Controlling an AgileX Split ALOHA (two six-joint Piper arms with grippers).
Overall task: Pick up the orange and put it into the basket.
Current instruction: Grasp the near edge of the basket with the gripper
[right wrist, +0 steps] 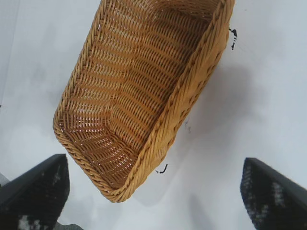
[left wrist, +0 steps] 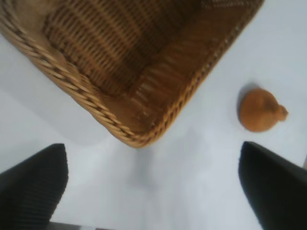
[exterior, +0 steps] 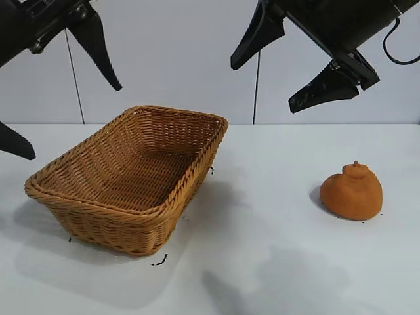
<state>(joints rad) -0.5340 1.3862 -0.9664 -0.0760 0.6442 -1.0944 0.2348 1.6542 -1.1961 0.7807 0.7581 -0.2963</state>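
The orange (exterior: 352, 191), dull orange and lumpy with a small knob on top, sits on the white table at the right; it also shows in the left wrist view (left wrist: 260, 110). The empty wicker basket (exterior: 79, 207) stands left of centre, and shows in the left wrist view (left wrist: 158, 124) and the right wrist view (right wrist: 192, 91). My right gripper (exterior: 262, 82) hangs open high above the table, up and left of the orange. My left gripper (exterior: 65, 121) hangs open high at the far left, above the basket's left end. Both are empty.
The white tabletop (exterior: 262, 262) runs to a pale back wall. A small black scrap (exterior: 159, 262) lies by the basket's front corner, and more dark specks lie near its far right corner (right wrist: 233, 37).
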